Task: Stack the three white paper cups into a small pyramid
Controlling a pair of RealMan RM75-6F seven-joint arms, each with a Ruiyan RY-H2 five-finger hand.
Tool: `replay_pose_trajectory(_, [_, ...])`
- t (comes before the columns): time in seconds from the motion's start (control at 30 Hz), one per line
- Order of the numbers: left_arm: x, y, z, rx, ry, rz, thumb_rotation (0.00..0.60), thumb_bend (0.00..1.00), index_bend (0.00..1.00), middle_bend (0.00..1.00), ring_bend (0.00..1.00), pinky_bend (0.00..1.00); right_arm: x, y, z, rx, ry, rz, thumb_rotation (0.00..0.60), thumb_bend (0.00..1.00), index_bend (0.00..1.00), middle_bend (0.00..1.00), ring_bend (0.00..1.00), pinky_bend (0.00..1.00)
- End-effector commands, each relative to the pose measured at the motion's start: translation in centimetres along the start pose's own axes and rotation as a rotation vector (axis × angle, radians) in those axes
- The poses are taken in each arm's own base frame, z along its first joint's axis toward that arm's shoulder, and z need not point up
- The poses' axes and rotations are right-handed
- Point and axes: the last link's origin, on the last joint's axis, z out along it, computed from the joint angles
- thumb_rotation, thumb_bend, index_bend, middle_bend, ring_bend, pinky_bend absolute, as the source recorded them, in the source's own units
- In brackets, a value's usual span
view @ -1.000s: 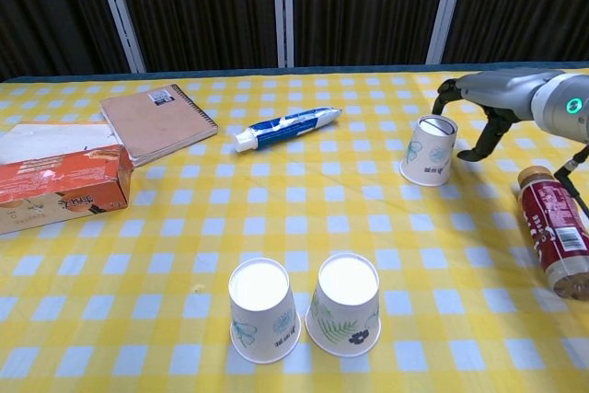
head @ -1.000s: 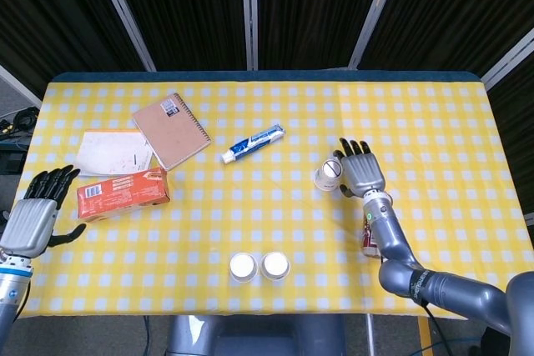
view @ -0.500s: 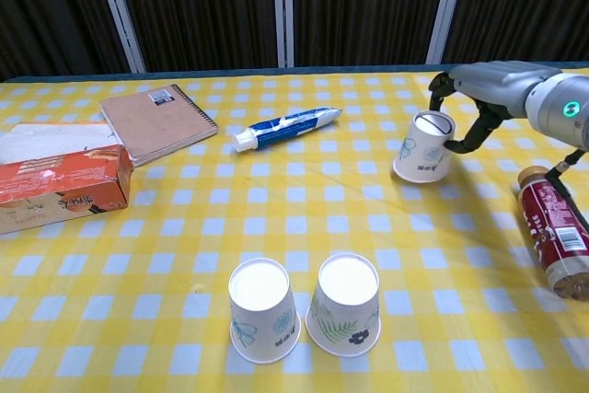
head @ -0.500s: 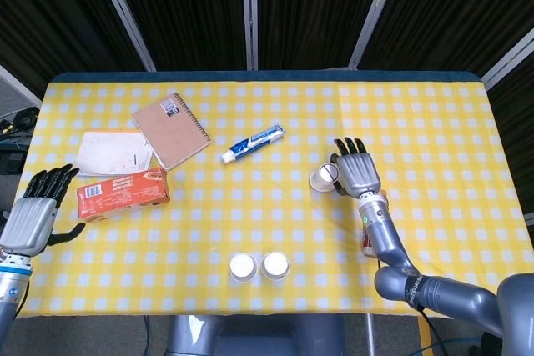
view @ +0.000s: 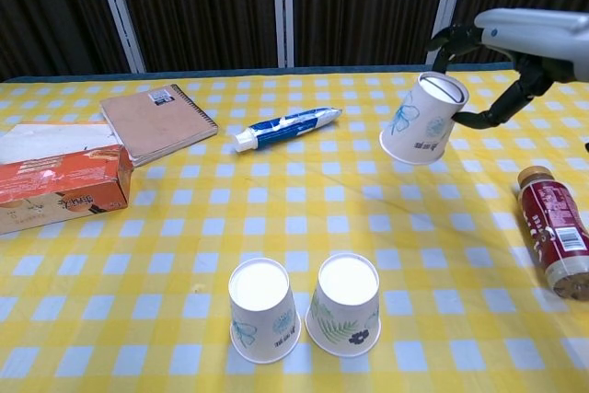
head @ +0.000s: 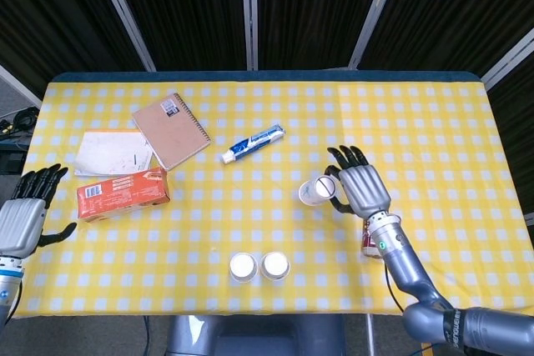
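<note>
At the far left, the left hand [head: 21, 221] hangs off the table's left edge with its fingers spread and nothing in them. Just to its right lies an orange box [head: 122, 193], with a sheet of paper [head: 110, 152] behind it and a brown spiral notebook [head: 171, 130] beside that. A toothpaste tube [view: 286, 127] lies further along, near the middle of the yellow checked tablecloth [view: 166, 236].

Near the front edge, two white paper cups stand upside down side by side, close to touching: the left cup [view: 262, 309] with a pale blue print and the right cup [view: 345, 305] with a dark fern print.

To their right and further back, the third cup [view: 421, 119] is lifted clear of the cloth, tilted, bottom up and leaning toward the right hand [head: 359, 189]. That hand grasps it from the right side, fingers curled over its upper end and the thumb against its side. A brown bottle [view: 555, 243] lies on the cloth at the far right, below the hand and well apart from the cup.
</note>
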Motion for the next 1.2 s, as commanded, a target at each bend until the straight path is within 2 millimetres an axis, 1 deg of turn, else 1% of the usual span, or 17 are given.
replay_pose_trajectory(0.03, [0.0, 0.0, -0.1, 0.001, 0.002, 0.002, 0.600, 0.25, 0.00, 0.00, 0.00, 0.00, 1.5, -1.1, -2.0, 0.071, 0.022, 0.021, 0.600, 0.29, 0.47, 0.09, 0.00, 0.00])
replay_pose_trajectory(0.1, [0.0, 0.0, -0.2, 0.002, 0.000, 0.004, 0.600, 0.25, 0.00, 0.00, 0.00, 0.00, 1.9, -2.0, -3.0, 0.130, 0.011, 0.039, 0.600, 0.29, 0.47, 0.09, 0.00, 0.00])
replay_pose_trajectory(0.2, [-0.1, 0.0, -0.2, 0.001, -0.003, 0.007, 0.600, 0.25, 0.00, 0.00, 0.00, 0.00, 1.8, -2.6, -3.8, 0.187, -0.017, 0.050, 0.600, 0.29, 0.47, 0.10, 0.00, 0.00])
replay_pose_trajectory(0.37, [-0.2, -0.1, -0.1, 0.000, -0.006, 0.010, 0.600, 0.25, 0.00, 0.00, 0.00, 0.00, 0.8, -2.7, -5.2, 0.307, -0.101, 0.096, 0.600, 0.29, 0.47, 0.11, 0.00, 0.00])
replay_pose_trajectory(0.47, [-0.2, 0.0, -0.1, -0.001, -0.006, 0.010, 0.600, 0.25, 0.00, 0.00, 0.00, 0.00, 0.4, -2.4, -5.3, 0.346, -0.116, 0.114, 0.600, 0.29, 0.47, 0.11, 0.00, 0.00])
replay_pose_trajectory(0.7, [-0.1, -0.1, 0.0, 0.002, -0.007, 0.008, 0.600, 0.25, 0.00, 0.00, 0.00, 0.00, -0.4, -2.9, -6.0, 0.418, -0.155, 0.146, 0.600, 0.29, 0.47, 0.11, 0.00, 0.00])
replay_pose_trajectory(0.93, [-0.2, -0.1, -0.1, -0.001, -0.010, 0.008, 0.600, 0.25, 0.00, 0.00, 0.00, 0.00, -1.7, -4.0, -6.3, 0.460, -0.182, 0.145, 0.600, 0.29, 0.47, 0.11, 0.00, 0.00])
replay_pose_trajectory(1.2, [-0.2, 0.0, -0.1, -0.001, -0.012, 0.008, 0.600, 0.25, 0.00, 0.00, 0.00, 0.00, -2.5, -5.6, -5.6, 0.477, -0.165, 0.136, 0.600, 0.29, 0.47, 0.12, 0.00, 0.00])
